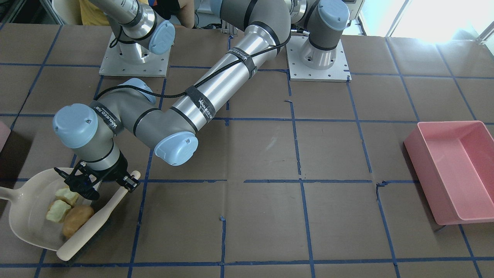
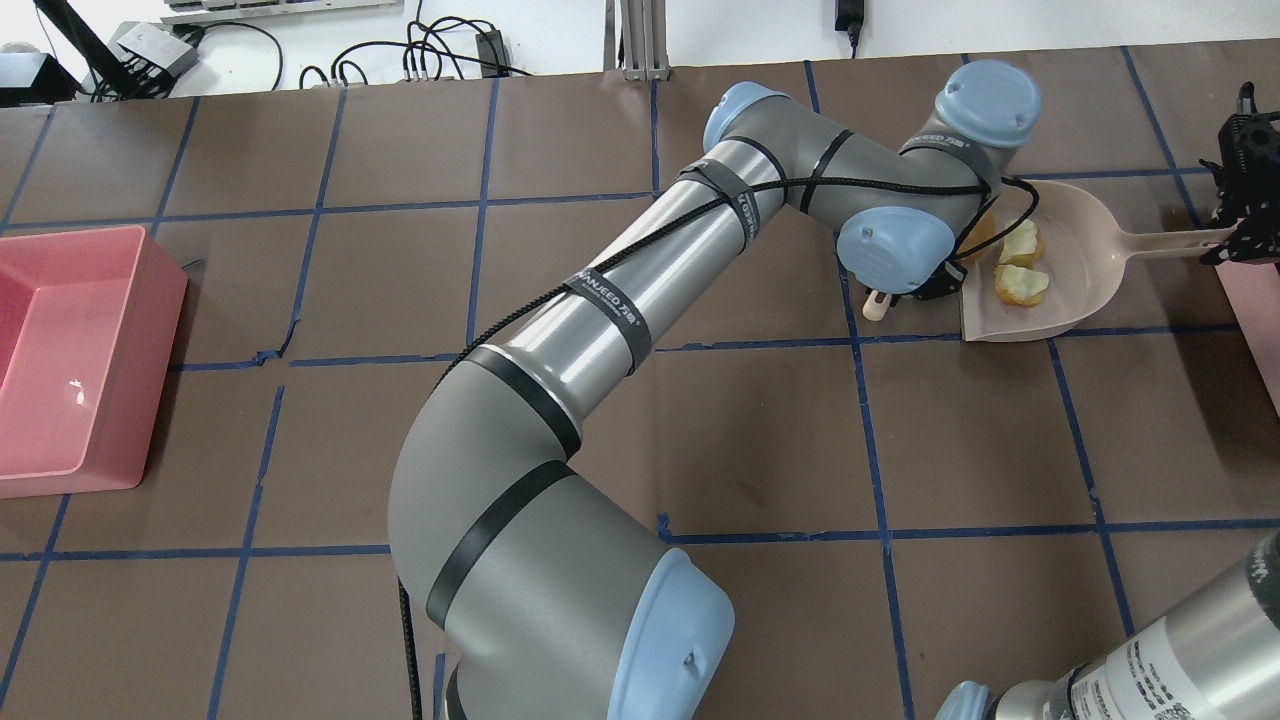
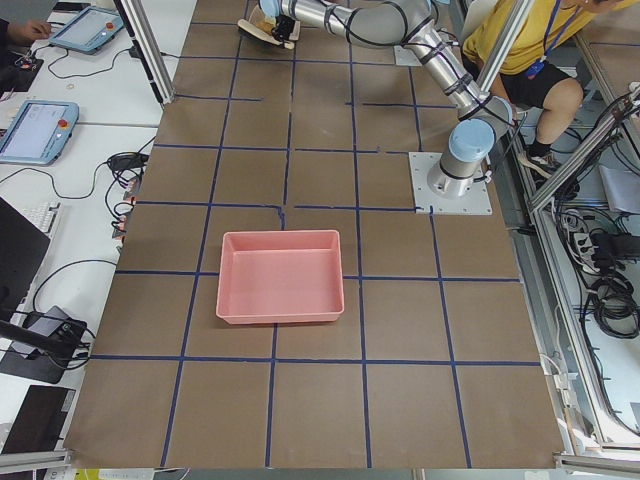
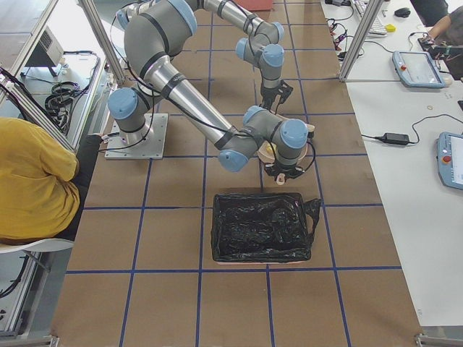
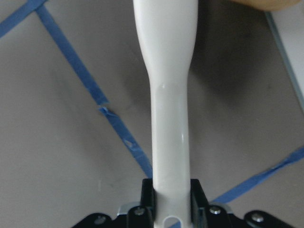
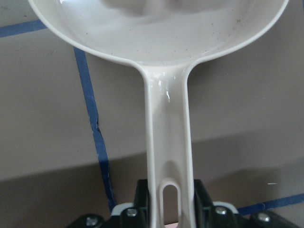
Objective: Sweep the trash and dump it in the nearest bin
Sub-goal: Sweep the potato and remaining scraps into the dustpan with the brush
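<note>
A cream dustpan (image 1: 27,224) lies on the table and holds three lumps of trash: a pale green-white chunk (image 1: 58,212), an orange-and-white chunk (image 1: 67,195) and an orange-yellow oval (image 1: 77,221). My left gripper (image 1: 130,182) is shut on the handle of a cream brush (image 1: 94,220), whose head lies across the pan's mouth. The left wrist view shows the brush handle (image 5: 170,118) between the jaws. My right gripper (image 2: 1238,238) is shut on the dustpan handle (image 6: 168,142). A sliver of the pale pink bin (image 2: 1255,320) shows beside it.
A large pink rectangular tray (image 1: 455,170) stands at one side of the table, also in the overhead view (image 2: 70,350). My left arm (image 2: 640,290) stretches across the middle of the table. In the exterior right view a container lined with a black bag (image 4: 264,228) sits beside the dustpan.
</note>
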Motion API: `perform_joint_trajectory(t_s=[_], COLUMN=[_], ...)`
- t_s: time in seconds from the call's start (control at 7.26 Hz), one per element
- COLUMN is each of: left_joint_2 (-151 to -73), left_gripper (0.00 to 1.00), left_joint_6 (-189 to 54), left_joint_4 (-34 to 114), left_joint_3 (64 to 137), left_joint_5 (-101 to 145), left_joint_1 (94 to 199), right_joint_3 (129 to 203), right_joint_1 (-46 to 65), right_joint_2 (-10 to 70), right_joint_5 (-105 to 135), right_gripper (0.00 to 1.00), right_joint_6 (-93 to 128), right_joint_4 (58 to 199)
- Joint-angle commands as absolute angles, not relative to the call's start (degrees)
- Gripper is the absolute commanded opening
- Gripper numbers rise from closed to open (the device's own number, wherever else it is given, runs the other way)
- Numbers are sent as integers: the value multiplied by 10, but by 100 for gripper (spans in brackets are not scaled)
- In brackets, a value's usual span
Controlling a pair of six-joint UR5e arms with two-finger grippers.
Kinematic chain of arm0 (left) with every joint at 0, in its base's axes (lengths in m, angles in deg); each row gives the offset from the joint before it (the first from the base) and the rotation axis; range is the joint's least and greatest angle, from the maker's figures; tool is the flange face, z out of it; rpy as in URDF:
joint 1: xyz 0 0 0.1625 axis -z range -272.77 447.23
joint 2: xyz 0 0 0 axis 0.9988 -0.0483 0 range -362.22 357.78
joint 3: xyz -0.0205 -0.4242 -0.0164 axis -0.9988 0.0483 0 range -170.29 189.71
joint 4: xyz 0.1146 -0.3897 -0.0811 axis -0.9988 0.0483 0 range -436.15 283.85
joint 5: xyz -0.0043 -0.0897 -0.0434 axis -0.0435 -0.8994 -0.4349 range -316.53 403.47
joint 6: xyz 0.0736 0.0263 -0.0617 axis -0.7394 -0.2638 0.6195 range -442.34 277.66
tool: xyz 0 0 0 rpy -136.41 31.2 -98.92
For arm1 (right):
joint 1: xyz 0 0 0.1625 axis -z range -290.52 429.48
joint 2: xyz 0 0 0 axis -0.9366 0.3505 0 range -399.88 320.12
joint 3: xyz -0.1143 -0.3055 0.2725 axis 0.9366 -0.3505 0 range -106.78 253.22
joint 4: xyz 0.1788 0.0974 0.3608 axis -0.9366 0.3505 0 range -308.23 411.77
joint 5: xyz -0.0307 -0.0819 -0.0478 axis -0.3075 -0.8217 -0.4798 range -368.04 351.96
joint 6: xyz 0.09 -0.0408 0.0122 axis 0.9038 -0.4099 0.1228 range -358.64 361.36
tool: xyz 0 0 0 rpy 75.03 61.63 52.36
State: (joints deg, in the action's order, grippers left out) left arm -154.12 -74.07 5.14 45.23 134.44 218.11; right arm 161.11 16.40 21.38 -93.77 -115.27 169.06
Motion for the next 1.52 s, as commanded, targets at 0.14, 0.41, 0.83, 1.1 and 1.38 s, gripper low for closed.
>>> perform_joint_trajectory(t_s=[0.14,0.41,0.83,1.1,1.38], left_joint_2=[-1530,-1527,-1504,-1486,-1478], left_gripper=[2,1,1,1,1], left_joint_6=[-605,-474,-449,-476,-484], left_joint_4=[55,55,52,56,47], left_joint_3=[452,453,455,463,481], left_joint_5=[1297,1243,1219,1221,1222], left_joint_1=[2224,2225,2224,2205,2199], right_joint_3=[1611,1611,1611,1611,1612], right_joint_1=[164,164,164,164,164], right_joint_2=[214,214,212,212,212], right_joint_5=[-936,-937,-933,-933,-933], right_gripper=[0,0,0,0,0], right_joint_6=[-1153,-1153,-1154,-1154,-1154], right_joint_4=[1690,1691,1688,1688,1688])
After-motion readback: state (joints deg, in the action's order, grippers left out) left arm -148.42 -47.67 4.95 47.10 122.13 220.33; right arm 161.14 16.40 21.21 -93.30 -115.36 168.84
